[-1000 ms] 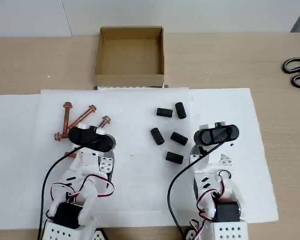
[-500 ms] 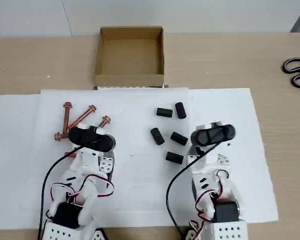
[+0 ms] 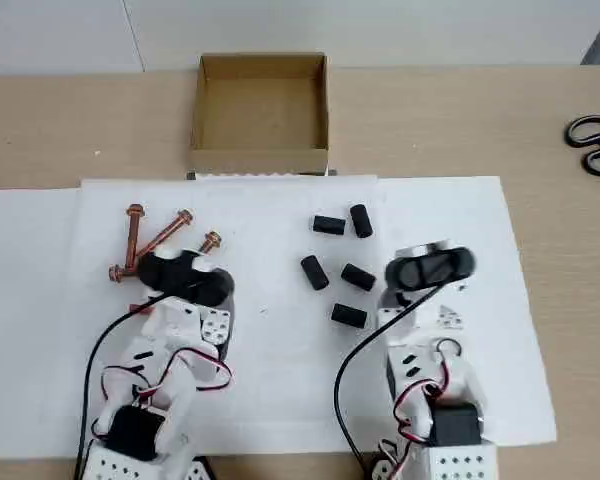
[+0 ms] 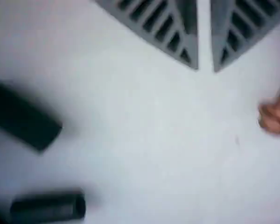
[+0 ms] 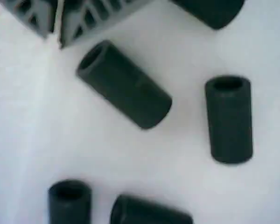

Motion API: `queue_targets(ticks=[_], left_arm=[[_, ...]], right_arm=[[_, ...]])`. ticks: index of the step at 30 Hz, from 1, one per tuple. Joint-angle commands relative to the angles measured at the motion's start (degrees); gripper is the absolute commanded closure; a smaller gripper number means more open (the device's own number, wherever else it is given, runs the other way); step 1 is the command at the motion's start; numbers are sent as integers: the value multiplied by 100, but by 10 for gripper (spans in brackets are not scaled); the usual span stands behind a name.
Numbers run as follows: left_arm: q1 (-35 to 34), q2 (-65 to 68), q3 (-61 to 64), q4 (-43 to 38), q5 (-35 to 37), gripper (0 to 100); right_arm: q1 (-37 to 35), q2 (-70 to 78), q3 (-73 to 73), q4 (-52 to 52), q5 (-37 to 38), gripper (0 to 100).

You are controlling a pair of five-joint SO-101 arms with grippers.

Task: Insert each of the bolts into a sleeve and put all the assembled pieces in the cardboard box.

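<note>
While my left gripper (image 4: 205, 69) and right gripper (image 5: 57, 39) hang fingers-together, empty, first pickup seems next: spread over a black tubular sleeve (image 5: 123, 84).

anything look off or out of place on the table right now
Nothing looks spilled or damaged. The bolts lie in a loose crossed heap, the sleeves scattered, all on the white paper; the cardboard box stands empty. Only stray item: scissors at the edge of the table, off the paper.
</note>
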Motion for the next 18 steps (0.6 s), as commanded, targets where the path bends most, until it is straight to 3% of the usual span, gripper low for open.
queue_targets(ticks=[1, 6, 12, 18], left_arm=[[-114, 0, -673, 18, -18, 989], [-123, 404, -1543, 545, -18, 989], [-132, 2585, -3626, 633, 26, 989], [-132, 5090, -6290, 2057, 26, 990]], right_arm=[[163, 110, -1073, 505, 53, 995], [277, 1490, -2664, 1033, -413, 995], [347, 4224, -5169, 1411, -993, 995], [180, 6378, -7244, 2519, -1178, 995]])
